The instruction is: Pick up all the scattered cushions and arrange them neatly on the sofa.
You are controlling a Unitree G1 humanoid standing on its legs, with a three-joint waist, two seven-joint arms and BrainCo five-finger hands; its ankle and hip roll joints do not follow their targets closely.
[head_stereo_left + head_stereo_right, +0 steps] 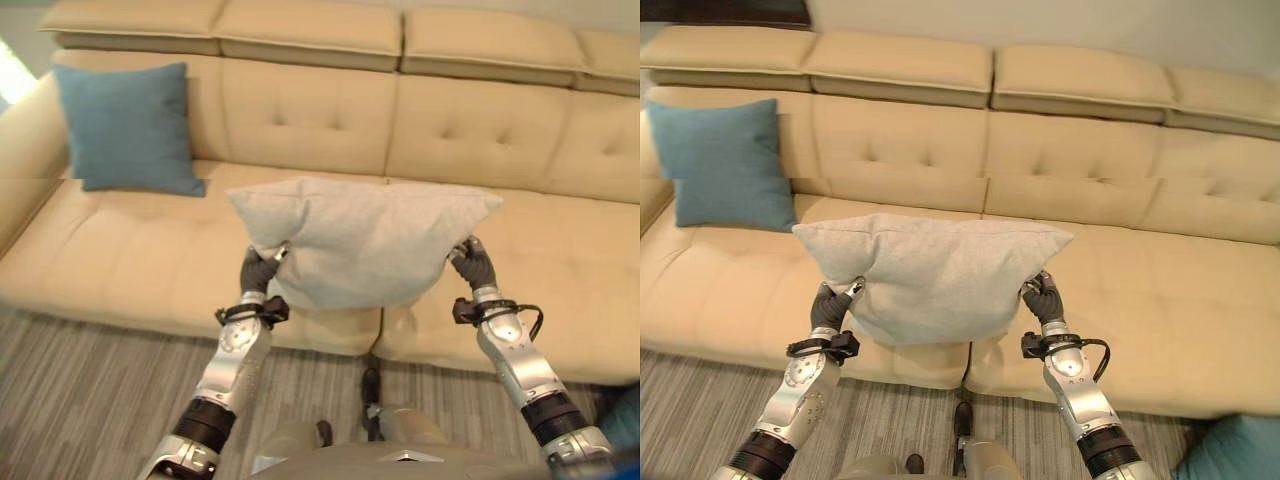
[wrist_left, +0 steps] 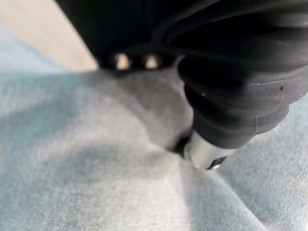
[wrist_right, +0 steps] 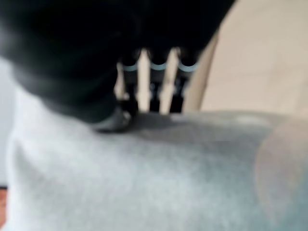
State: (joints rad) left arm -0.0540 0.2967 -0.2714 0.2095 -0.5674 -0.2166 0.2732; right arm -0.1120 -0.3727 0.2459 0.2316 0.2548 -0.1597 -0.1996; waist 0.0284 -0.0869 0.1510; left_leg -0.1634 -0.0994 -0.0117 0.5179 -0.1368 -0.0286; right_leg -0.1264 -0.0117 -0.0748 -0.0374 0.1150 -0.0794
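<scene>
— What do you see from your left eye?

— A wide cream tufted leather sofa point(image 1: 330, 130) across the view. I hold a pale grey fabric cushion point(image 1: 362, 240) above the front part of its seat, between both arms. My left robot hand point(image 1: 260, 268) pinches the cushion's lower left corner, and my right robot hand point(image 1: 473, 262) grips its lower right corner. A square teal fabric cushion point(image 1: 128, 127) leans upright against the sofa back at the left end, well apart from the grey one. Below the sofa runs a grey striped floor point(image 1: 90, 380).

— And from the right eye?

— The same scene. A second teal cushion point(image 1: 1230, 450) lies on the floor at the bottom right corner, near my right arm.

— The left wrist view?

— Very close: my left robot hand's thumb point(image 2: 204, 153) presses into the grey fabric and makes a crease, so this robot hand is clamped on the cushion. A strip of the cream sofa shows past it.

— The right wrist view?

— My right robot hand's fingers point(image 3: 159, 77) reach over the cushion's edge and its thumb point(image 3: 113, 120) bears on the near face, grasping the cushion. The cream sofa lies beyond.
</scene>
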